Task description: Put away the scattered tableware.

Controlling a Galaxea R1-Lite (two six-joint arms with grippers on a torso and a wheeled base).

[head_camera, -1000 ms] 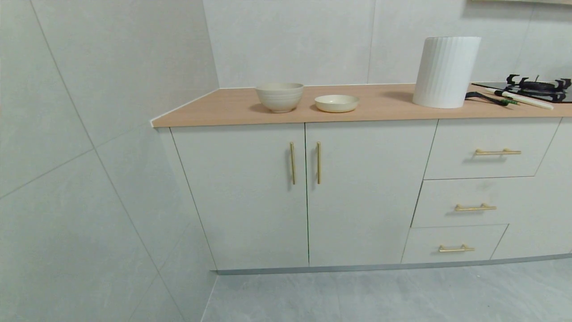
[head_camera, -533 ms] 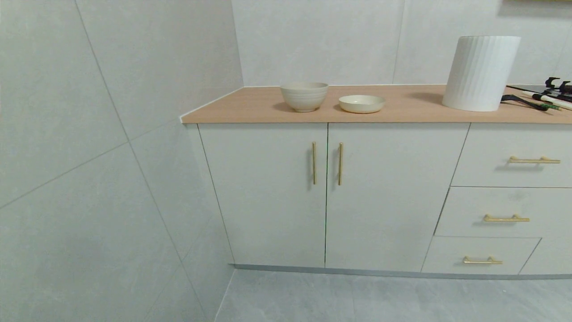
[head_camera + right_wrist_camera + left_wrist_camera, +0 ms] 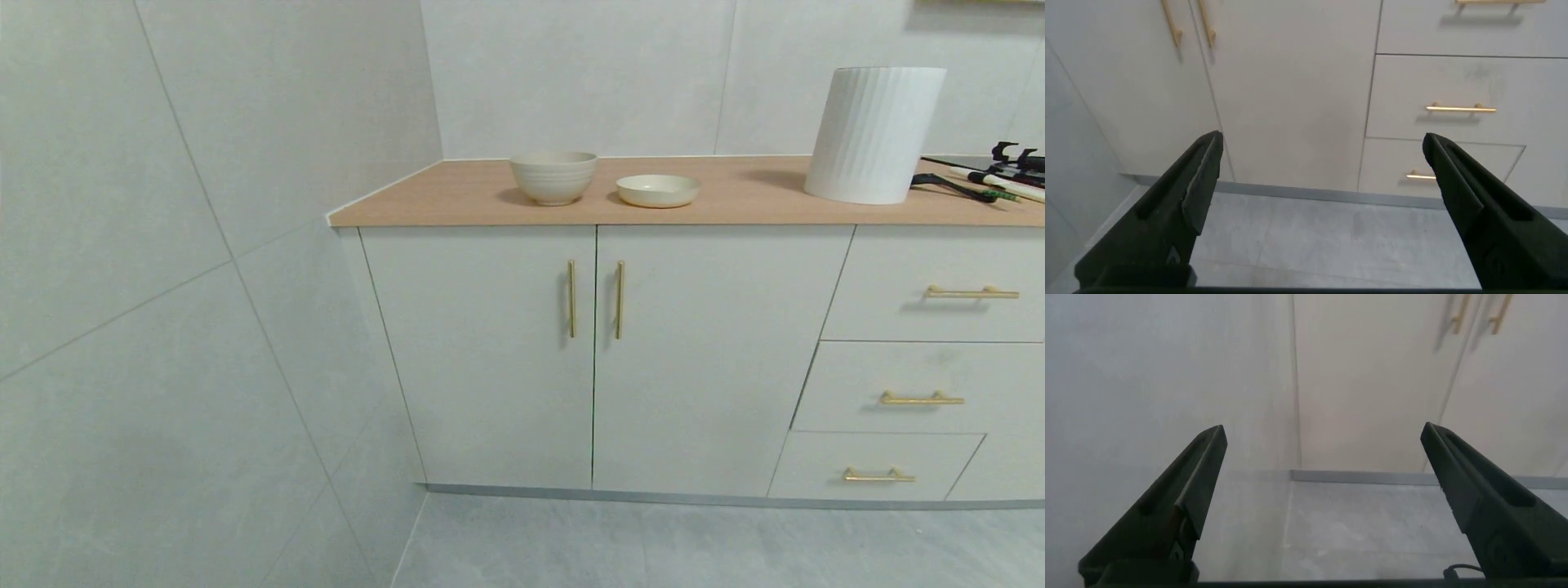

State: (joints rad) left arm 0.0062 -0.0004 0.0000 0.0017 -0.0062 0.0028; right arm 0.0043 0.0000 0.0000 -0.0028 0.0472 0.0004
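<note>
A beige ribbed bowl (image 3: 553, 176) and a shallow cream dish (image 3: 657, 189) sit side by side on the wooden countertop (image 3: 735, 200), above the double cabinet doors (image 3: 594, 351) with gold handles. My left gripper (image 3: 1323, 437) hangs open low over the floor, near the corner where the wall meets the cabinet. My right gripper (image 3: 1323, 143) is open too, low in front of the cabinet doors and drawers (image 3: 1454, 98). Both are empty and far below the tableware.
A tall white ribbed cylinder (image 3: 873, 135) stands on the counter to the right, with utensils (image 3: 967, 184) and a stove grate beyond it. Three drawers (image 3: 914, 384) with gold handles lie right of the doors. A tiled wall (image 3: 163, 286) closes the left side.
The head camera has swung left, so the whole scene sits further right than a second ago. In the last half second it barely shifted. Nothing on the counter has moved.
</note>
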